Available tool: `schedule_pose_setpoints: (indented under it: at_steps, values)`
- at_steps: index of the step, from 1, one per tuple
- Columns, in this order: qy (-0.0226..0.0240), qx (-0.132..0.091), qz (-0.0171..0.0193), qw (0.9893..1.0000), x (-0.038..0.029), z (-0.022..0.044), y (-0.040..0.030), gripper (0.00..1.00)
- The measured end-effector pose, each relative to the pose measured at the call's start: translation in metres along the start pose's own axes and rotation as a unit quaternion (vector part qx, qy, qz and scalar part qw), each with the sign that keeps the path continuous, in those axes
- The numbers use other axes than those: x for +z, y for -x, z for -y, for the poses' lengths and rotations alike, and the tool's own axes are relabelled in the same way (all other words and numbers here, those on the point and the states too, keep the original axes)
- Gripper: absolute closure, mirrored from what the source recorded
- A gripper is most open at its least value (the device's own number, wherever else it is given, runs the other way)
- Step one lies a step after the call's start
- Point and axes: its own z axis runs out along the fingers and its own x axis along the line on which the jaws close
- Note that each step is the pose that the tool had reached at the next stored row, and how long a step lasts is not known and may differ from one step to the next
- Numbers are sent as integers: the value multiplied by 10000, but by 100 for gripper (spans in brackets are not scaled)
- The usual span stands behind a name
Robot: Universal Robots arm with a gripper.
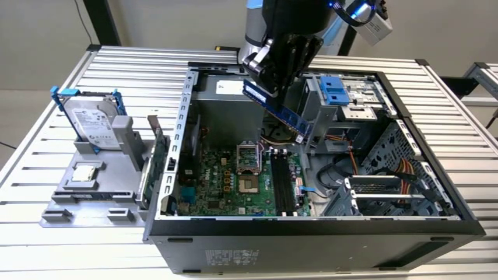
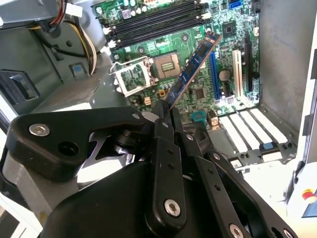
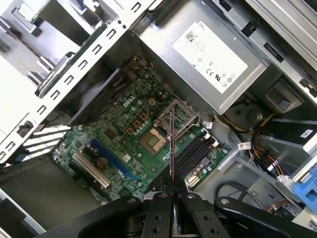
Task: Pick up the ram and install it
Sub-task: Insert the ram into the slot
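The ram [image 1: 281,109], a long thin blue stick with small black chips, hangs tilted in the air above the open computer case. My gripper [image 1: 267,88] is shut on the middle of its long upper edge. In the second wrist view the ram [image 2: 193,67] slants out from between the black fingers [image 2: 163,116] over the green motherboard [image 2: 198,94]. In the first wrist view the ram [image 3: 171,148] shows edge-on as a thin line above the processor socket [image 3: 154,140]. The black memory slots [image 1: 281,184] lie on the motherboard [image 1: 221,181] below, well apart from the stick.
A grey fixture [image 1: 93,192] on the exterior view's left carries a hard drive [image 1: 92,123] and an upright green card [image 1: 158,160]. Inside the case are the power supply [image 3: 210,52], a blue drive bracket [image 1: 335,90] and loose cables [image 1: 404,172]. The case walls [image 1: 311,227] enclose the board.
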Motion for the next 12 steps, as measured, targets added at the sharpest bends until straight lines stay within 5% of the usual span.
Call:
schedule_pose_setpoints:
  at_steps: [12]
  values:
    - [0, 17, 0, 10000, 0, 0, 0, 100]
